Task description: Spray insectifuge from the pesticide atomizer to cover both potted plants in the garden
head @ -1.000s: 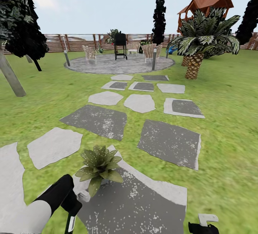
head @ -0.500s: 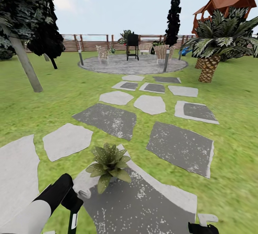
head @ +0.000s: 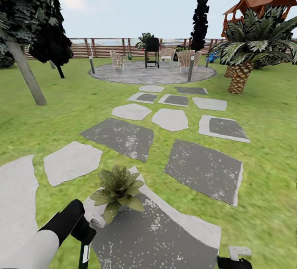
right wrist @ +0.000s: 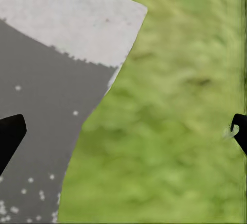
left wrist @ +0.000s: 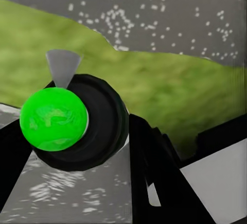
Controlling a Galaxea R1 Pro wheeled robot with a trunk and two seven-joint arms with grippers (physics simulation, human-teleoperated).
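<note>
Left gripper (left wrist: 77, 152) grips atomizer (left wrist: 72, 123) beside 1 potted plant (head: 117, 192) — right gripper (right wrist: 123, 131) spread over slab edge (right wrist: 110, 77).

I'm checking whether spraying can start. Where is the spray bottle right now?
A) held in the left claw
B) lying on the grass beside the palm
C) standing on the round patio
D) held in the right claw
A: in the left wrist view the spray bottle, green top toward the camera, sits between the fingers of the left claw, near the potted plant.
</note>
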